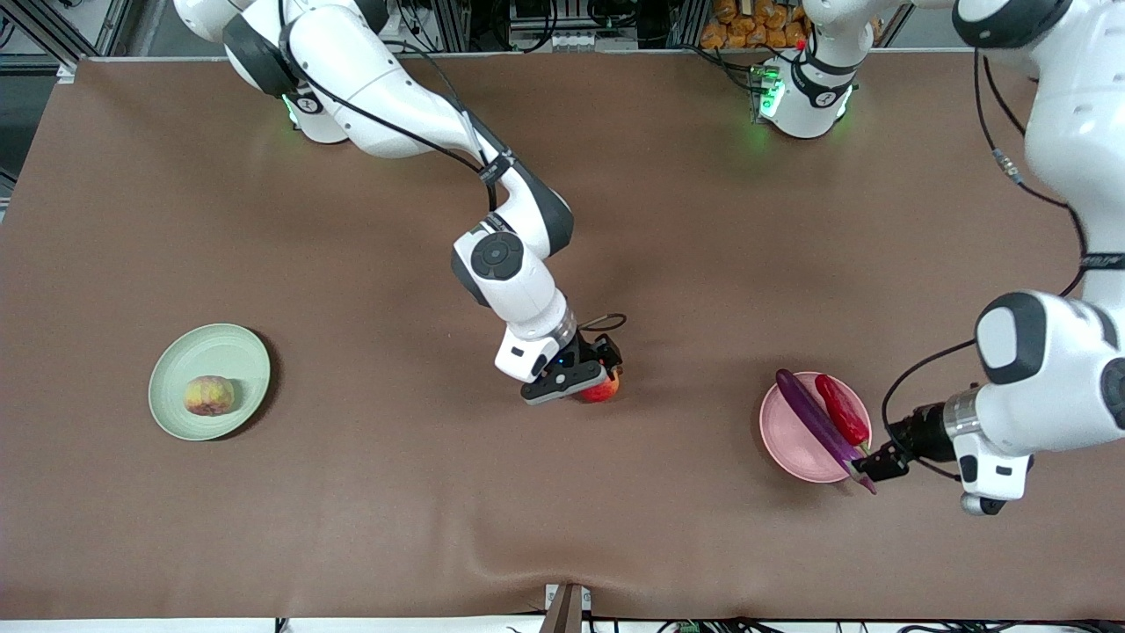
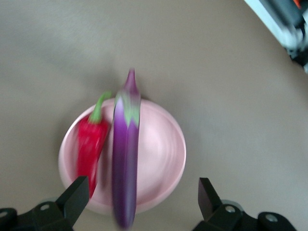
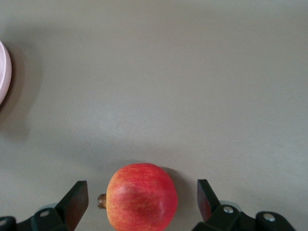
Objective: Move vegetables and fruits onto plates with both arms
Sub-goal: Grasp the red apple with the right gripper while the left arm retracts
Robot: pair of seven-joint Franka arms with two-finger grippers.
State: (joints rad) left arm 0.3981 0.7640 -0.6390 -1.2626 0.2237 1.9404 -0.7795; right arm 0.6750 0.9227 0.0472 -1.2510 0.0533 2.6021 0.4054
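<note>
The purple eggplant (image 1: 813, 418) lies across the pale pink plate (image 1: 787, 440), one end overhanging the rim, with the red pepper (image 1: 842, 409) beside it on the plate. My left gripper (image 1: 876, 464) is open at that overhanging end; in the left wrist view (image 2: 143, 188) the eggplant (image 2: 125, 159) runs between the spread fingers, untouched, beside the pepper (image 2: 91, 144). My right gripper (image 1: 591, 380) is open, low over the round red fruit (image 1: 603, 388) at mid-table; its fingers flank the fruit (image 3: 142, 197) without touching. The lumpy yellow-pink fruit (image 1: 209, 396) sits on the pale green plate (image 1: 176, 352).
The brown cloth-covered table (image 1: 395, 510) is bare around the plates except for the round red fruit. The pink plate's rim (image 3: 2, 72) shows at the edge of the right wrist view. The arm bases stand along the table edge farthest from the front camera.
</note>
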